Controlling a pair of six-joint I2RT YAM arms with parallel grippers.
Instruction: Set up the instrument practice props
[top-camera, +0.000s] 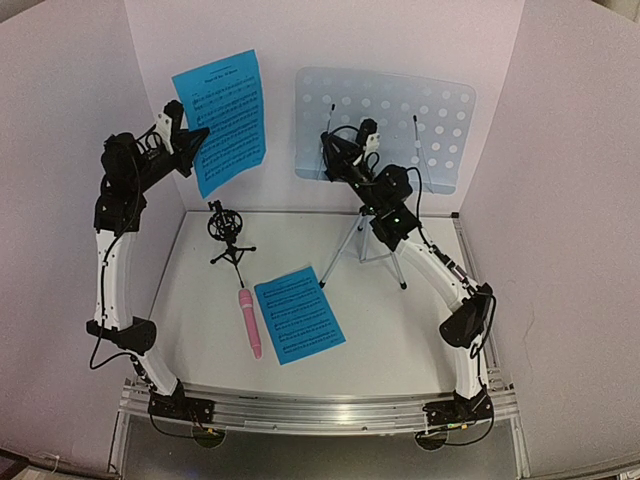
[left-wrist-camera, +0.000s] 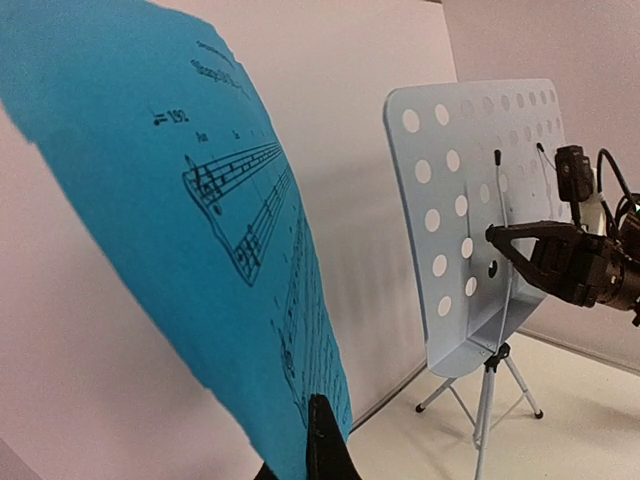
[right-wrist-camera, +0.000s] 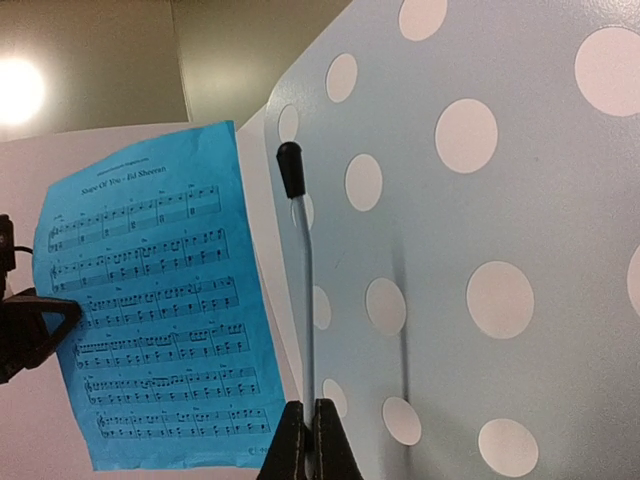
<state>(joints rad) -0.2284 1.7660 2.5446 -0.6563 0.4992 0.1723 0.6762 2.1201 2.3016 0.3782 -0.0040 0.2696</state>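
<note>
- The left gripper (top-camera: 193, 137) is pinched on the left edge of one blue sheet (top-camera: 222, 115), held raised to the left of the music stand (top-camera: 420, 110) and apart from it.
- The right gripper (right-wrist-camera: 310, 425) is clamped on the stand's wire page arm (right-wrist-camera: 306, 290).
- The second blue sheet (top-camera: 298, 315) lies flat on the table (top-camera: 400, 330), with the pink microphone (top-camera: 248, 322) just beside its left edge.
- The black mic holder (top-camera: 225, 225) stands behind the microphone.

Views, three: top external, high over the 6 o'clock edge of the table (top-camera: 400, 330), facing down toward 12 o'clock, whole scene in frame; left wrist, close behind the raised page (left-wrist-camera: 150, 200), facing 3 o'clock; right wrist, tight against the stand (right-wrist-camera: 540, 230), facing 9 o'clock; page and stand common to all.
</note>
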